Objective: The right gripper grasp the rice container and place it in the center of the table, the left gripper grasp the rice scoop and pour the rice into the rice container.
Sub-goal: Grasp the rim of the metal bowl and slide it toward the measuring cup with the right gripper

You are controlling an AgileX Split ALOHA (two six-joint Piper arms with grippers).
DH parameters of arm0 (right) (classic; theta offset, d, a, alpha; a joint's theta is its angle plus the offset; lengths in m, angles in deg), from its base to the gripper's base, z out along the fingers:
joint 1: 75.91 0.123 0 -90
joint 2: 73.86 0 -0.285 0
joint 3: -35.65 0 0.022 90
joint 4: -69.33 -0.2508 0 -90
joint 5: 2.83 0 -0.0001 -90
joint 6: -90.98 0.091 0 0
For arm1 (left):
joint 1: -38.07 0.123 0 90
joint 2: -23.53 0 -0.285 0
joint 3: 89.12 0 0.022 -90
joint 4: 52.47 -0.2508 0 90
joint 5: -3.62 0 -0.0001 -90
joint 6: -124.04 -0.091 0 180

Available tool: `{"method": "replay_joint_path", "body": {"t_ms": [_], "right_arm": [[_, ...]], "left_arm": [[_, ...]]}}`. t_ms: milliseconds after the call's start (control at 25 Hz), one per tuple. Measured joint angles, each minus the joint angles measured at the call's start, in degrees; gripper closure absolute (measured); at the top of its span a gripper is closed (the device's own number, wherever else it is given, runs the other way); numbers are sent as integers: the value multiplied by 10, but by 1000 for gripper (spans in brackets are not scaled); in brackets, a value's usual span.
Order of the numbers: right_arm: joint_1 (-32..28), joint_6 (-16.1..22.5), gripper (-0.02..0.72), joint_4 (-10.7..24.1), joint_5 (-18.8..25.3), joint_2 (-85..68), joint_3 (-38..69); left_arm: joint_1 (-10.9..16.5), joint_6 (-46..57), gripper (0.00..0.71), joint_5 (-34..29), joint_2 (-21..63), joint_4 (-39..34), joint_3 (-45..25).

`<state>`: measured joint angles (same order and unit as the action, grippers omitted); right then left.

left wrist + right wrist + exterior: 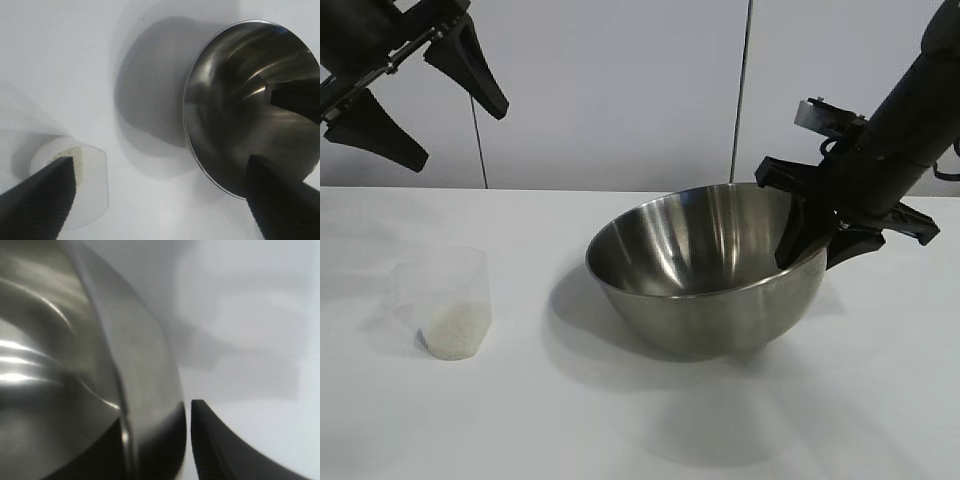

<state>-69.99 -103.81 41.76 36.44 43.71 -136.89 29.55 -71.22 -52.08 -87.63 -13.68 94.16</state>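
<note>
White table [640, 430] fills the frame's lower half; your right gripper [812, 245], at centre right, pinches the rice container's [705, 275] rim, one finger inside, one outside. You're mid-placement: next, set it down centrally and release. Upper left, your left gripper [415, 95] hangs spread above the rice scoop [450, 305].

surface: white table [640, 430], plain flat top, runs back to a pale wall
on it, left: rice scoop [445, 300], clear plastic, upright, resting directly on the top
scoop contents: rice [450, 335], low white pile at the bottom
above it, centre-right: rice container [705, 275], shiny steel bowl, tipped so its mouth faces left and toward the camera; base is held just above the top
spacing: scoop and bowl well apart, bare white top between them
shadows: soft grey patches beside both items
</note>
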Motion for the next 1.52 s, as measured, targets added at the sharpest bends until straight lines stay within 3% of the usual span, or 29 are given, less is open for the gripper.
{"method": "replay_joint_path", "body": {"t_ms": [560,760,960,1280,1520], "right_arm": [[0,1,496,47,27,-13,-11],[0,2,496,48,32,-13,-11],[-6,-5,496,9,33,-13,-11],[-14,-65,496,-90,40,-12,-11],[17,-75,496,-97,28,14,-11]], "left_arm": [[0,0,53,0,0,-1,0],[0,0,53,0,0,-1,0],[0,0,53,0,0,-1,0],[0,0,53,1,0,-1,0],[0,-1,53,1,0,-1,0]]}}
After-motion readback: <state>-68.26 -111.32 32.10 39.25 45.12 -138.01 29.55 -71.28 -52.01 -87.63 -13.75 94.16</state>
